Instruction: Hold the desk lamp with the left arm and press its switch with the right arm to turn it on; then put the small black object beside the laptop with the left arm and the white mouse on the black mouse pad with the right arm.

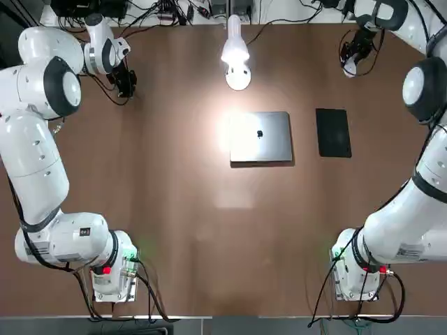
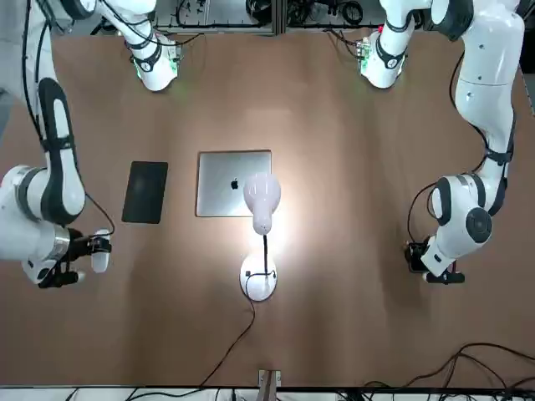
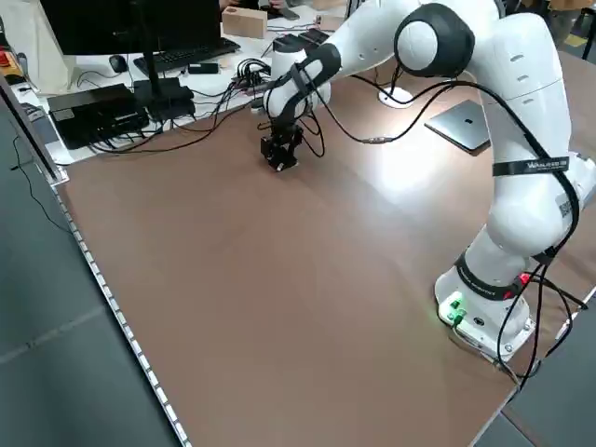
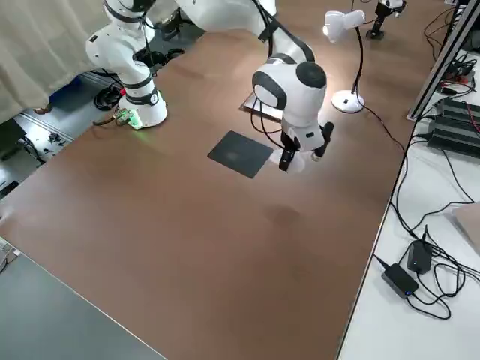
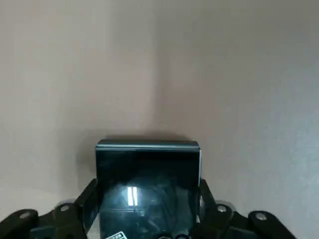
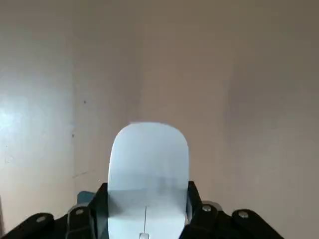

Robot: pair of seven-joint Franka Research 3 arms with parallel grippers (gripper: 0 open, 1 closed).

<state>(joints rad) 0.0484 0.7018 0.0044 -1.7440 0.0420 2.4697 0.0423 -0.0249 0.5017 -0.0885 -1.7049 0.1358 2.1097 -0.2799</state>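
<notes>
On a broad tabletop, a lit desk lamp stands beyond the closed laptop; the black mouse pad lies to the laptop's right. Beyond the laptop and to its right, the right claw pinches the white mouse by its sides; the mouse should be set down flat, centred on the pad, before release. Far left of the laptop, the left claw grips the small black object by opposite edges, best carried level and lowered gently beside the laptop, clear of its lid.
</notes>
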